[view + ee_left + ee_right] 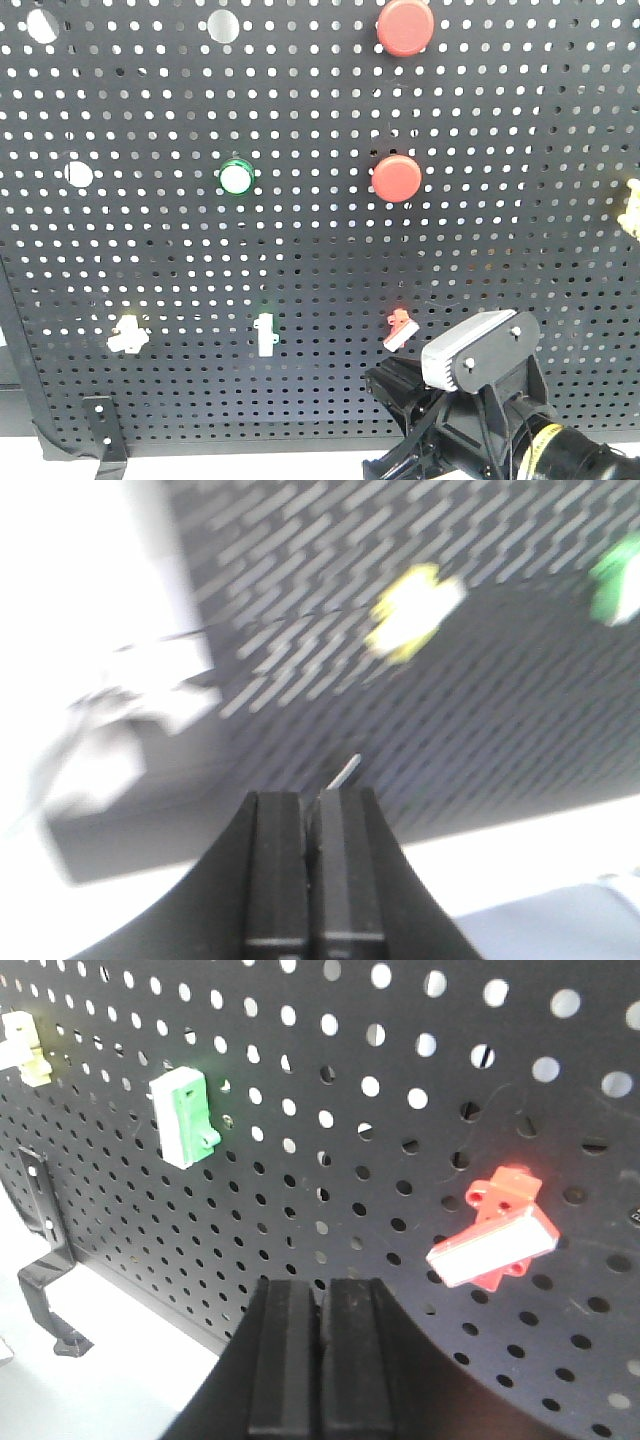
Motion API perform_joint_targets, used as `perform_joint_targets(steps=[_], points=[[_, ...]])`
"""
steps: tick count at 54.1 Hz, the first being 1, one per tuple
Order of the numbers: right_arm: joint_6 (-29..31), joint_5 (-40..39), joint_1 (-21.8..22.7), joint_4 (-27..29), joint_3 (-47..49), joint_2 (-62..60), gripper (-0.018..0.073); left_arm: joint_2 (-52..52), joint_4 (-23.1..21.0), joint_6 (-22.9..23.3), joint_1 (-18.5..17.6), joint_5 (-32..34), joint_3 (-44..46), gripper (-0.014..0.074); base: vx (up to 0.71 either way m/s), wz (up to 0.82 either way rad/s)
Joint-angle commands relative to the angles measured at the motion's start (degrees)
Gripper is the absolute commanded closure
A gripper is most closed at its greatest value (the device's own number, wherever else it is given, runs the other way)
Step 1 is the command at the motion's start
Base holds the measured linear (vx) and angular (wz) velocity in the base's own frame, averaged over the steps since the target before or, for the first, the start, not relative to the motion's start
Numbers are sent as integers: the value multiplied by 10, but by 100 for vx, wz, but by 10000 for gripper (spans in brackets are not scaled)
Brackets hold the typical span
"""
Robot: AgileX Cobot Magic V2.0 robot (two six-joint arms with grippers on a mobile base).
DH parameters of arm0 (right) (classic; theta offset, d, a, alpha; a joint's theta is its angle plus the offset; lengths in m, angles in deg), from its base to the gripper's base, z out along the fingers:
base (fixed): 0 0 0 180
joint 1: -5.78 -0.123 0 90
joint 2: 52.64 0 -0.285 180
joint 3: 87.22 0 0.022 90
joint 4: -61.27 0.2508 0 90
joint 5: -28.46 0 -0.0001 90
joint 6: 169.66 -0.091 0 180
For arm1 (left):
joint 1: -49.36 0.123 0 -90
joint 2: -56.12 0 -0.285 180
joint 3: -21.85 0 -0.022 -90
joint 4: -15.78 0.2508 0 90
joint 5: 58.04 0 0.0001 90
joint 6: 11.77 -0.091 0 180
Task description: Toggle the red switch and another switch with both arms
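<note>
The red switch (pixel 399 328), a small red base with a white lever, sits low on the black pegboard (pixel 150 250) and shows large in the right wrist view (pixel 495 1232). Below and left of it, not touching, my right gripper (pixel 320 1285) is shut with nothing in it; its arm rises from the bottom right (pixel 392 383). The other switch, pale yellow (pixel 127 333), sits far left on the same row. It is a blurred yellow patch (pixel 412 610) in the left wrist view. My left gripper (pixel 312 800) is shut, well short of it. The left arm is outside the front view.
A green-based toggle (pixel 265 335) sits between the two switches. Above are two big round red buttons (pixel 404 27) (pixel 397 178) and a green-ringed lamp (pixel 236 177). A black bracket (pixel 105 425) foots the board at lower left. A yellowish piece (pixel 632 205) shows at the right edge.
</note>
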Motion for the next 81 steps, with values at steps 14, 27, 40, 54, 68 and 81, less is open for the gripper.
perform_joint_targets(steps=[14,27,40,54,68,81], points=[[1,-44,1,3,15,-17,566,-205,-6,41,22,-76,-73,594,0,0],[1,-44,1,3,15,-16,566,-205,-6,41,22,-106,-73,594,0,0],[1,-40,1,3,15,-16,566,-205,-6,41,22,-107,-73,594,0,0],[1,-40,1,3,15,-16,566,-205,-6,41,22,-106,-73,594,0,0],[2,79,12,4,15,-84,566,-205,-6,41,22,-106,-73,594,0,0],[17,207,98,24,-95,-250,566,-205,-6,41,22,-106,-73,594,0,0]])
